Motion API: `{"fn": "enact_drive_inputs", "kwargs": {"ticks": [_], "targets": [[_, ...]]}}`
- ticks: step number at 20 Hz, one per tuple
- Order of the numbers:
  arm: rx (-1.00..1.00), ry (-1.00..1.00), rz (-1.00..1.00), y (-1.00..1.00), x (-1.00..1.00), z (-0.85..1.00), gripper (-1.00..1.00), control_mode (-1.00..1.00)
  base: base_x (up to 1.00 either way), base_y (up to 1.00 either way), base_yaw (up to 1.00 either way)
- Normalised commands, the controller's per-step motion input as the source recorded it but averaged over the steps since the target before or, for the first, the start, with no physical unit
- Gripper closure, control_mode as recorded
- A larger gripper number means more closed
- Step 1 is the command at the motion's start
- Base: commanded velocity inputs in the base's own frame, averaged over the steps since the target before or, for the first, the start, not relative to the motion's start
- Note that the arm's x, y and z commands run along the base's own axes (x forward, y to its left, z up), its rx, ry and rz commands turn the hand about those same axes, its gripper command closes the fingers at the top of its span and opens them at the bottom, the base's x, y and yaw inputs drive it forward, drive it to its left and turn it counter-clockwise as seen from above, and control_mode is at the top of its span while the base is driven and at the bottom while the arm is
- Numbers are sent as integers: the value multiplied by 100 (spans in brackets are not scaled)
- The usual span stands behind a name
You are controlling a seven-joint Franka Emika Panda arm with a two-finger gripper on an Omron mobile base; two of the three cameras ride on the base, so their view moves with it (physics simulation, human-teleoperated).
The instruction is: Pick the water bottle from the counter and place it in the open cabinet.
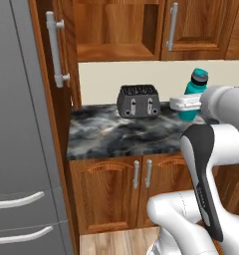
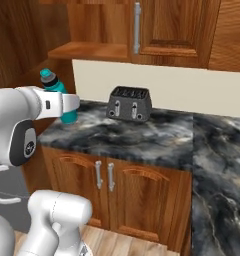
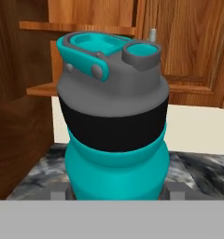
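The water bottle (image 1: 193, 87), teal with a dark grey cap, stands upright in my gripper (image 1: 190, 107), which is shut on its lower body. In the right base view the water bottle (image 2: 55, 83) and gripper (image 2: 68, 109) hang over the left end of the narrow marble top, to the left of the toaster. In the hand view the water bottle (image 3: 116, 154) sits between the two fingertips (image 3: 177, 191). The open cabinet (image 1: 116, 47) is above and to the left, its wooden shelf bare; its shelf (image 2: 89, 50) also shows from the right. The counter (image 2: 219, 170) runs along the right edge.
A dark toaster (image 1: 138, 100) stands on the narrow marble top (image 1: 111, 137) under the cabinet. A closed upper door with a silver bar handle (image 1: 171, 27) is right of the opening. A grey fridge (image 1: 17, 124) fills the left. Lower wooden doors (image 1: 136, 191) are below.
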Motion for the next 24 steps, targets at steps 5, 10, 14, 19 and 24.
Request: {"fn": "enact_drive_inputs", "kwargs": {"ticks": [5, 10, 14, 19, 24], "targets": [[0, 0, 0, 0, 0, 0, 100, 100, 51, 31, -15], [0, 0, 0, 0, 0, 0, 100, 100, 54, 19, -15], [0, 0, 0, 0, 0, 0, 100, 100, 44, 24, -13], [0, 0, 0, 0, 0, 0, 100, 100, 25, 33, -10], [0, 0, 0, 0, 0, 0, 100, 100, 24, 33, -9]]}}
